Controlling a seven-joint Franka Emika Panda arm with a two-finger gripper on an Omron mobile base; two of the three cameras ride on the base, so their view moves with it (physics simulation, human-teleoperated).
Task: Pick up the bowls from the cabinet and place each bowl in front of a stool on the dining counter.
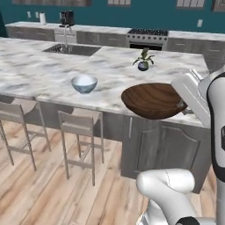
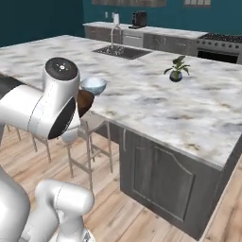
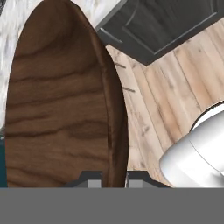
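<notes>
Fingers (image 3: 93,180) of the hand (image 3: 112,181) are closed on the rim of the wooden bowl (image 1: 154,100), which hangs over the near edge of the table (image 1: 39,72), probably to be set before a stool (image 1: 80,124), while the white bowl (image 1: 84,83) already stands there.

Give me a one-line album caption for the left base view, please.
Robot gripper holding a wooden bowl at the marble dining counter's edge; white-and-blue bowl set before a stool.
</notes>
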